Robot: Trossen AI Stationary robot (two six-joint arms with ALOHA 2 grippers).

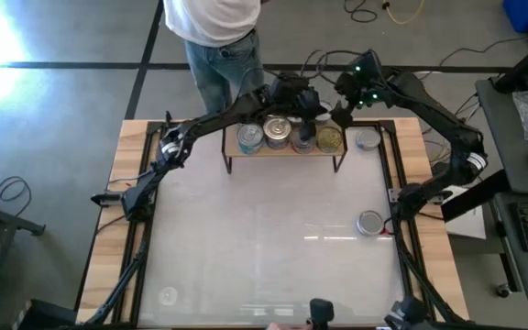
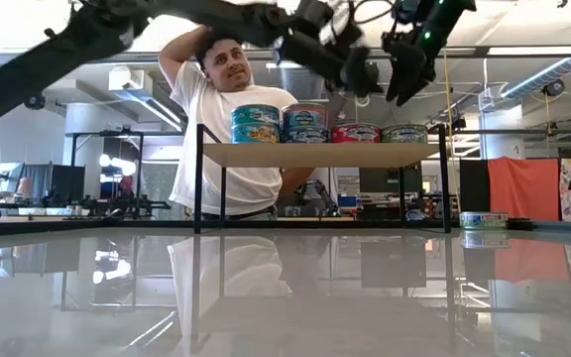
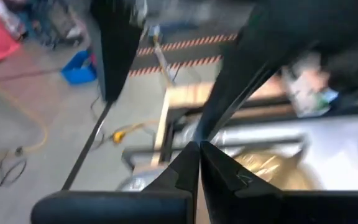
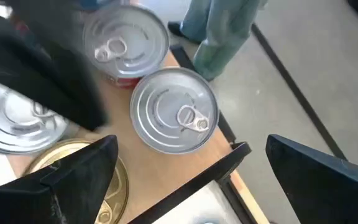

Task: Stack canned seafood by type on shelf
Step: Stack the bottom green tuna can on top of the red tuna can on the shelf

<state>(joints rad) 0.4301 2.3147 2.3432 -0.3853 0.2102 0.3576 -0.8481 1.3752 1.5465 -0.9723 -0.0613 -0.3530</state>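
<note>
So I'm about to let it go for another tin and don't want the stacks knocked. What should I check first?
1. Right hand open and empty: ok, nothing between its fingers.
2. Left hand shut and empty: ok, fingers pressed together.
3. Both hands clear of the shelf: not ok, they hang close above the tins at its right half.
4. Stacks standing square: ok, two blue tins sit straight.
5. Tins left to fetch: ok, two on the table near the right edge.
6. Person behind the shelf out of reach: not ok, he stands right behind it.
</note>
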